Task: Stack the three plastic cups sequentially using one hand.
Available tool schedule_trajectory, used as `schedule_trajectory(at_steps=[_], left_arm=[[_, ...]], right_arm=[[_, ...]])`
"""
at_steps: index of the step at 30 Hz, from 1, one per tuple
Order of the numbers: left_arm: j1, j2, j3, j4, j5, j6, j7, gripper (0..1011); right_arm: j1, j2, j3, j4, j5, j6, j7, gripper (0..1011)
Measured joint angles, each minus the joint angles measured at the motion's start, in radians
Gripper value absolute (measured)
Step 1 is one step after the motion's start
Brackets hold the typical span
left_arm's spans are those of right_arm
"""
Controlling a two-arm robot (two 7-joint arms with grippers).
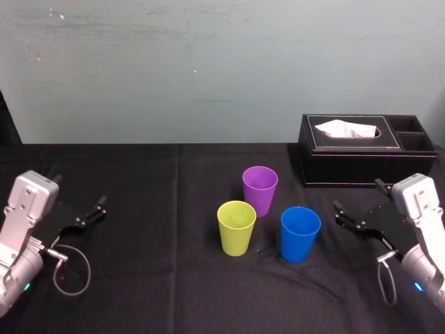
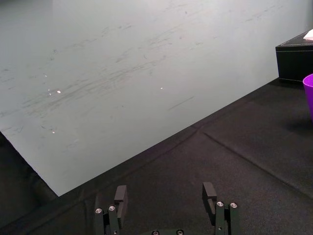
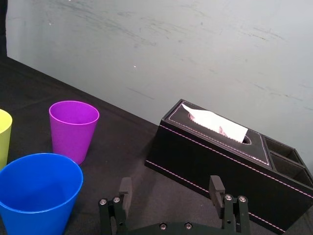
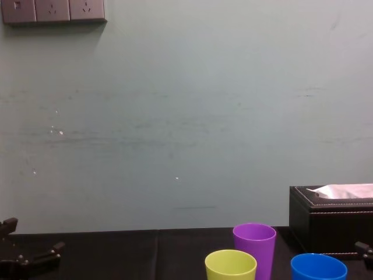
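Stacking hadn't started: you had the purple cup [image 1: 259,189], yellow-green cup [image 1: 236,227] and blue cup [image 1: 300,234] standing upright and separate on the table [image 1: 153,209]. Your right gripper [image 3: 170,181], near the blue cup, and left gripper [image 2: 165,188], well apart, gaped empty.

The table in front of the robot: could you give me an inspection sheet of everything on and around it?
Surface: table covered in black cloth.
Job's things: purple cup at the back, yellow-green cup front left, blue cup front right; all upright, apart, none stacked.
Clutter: black tissue box behind the cups on the right, a tissue sticking out.
Grippers: left gripper open and empty, far left of the cups; right gripper open and empty, right of the blue cup.
Cables: a grey cable loop at the left arm.
Surroundings: pale wall with wall sockets.
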Motion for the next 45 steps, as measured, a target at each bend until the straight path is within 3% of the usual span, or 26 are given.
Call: schedule_trajectory(at_steps=[18,28,33,36,45], left_arm=[[0.000,0.000,0.000,0.000,0.000,0.000,0.000,1000],[0.000,0.000,0.000,0.000,0.000,0.000,0.000,1000],[0.000,0.000,0.000,0.000,0.000,0.000,0.000,1000],[0.000,0.000,0.000,0.000,0.000,0.000,0.000,1000],[0.000,0.000,0.000,0.000,0.000,0.000,0.000,1000]], right_arm=[[-0.001,-0.001,0.003,-0.002,-0.002,0.000,0.001,1003],[-0.055,-0.001,0.043,-0.082,0.001,0.013,0.015,1003],[-0.109,0.009,0.074,-0.150,0.040,0.070,0.021,1003],[-0.164,0.019,0.111,-0.213,0.094,0.135,0.025,1003],[-0.265,0.043,0.170,-0.338,0.176,0.292,0.040,1003]])
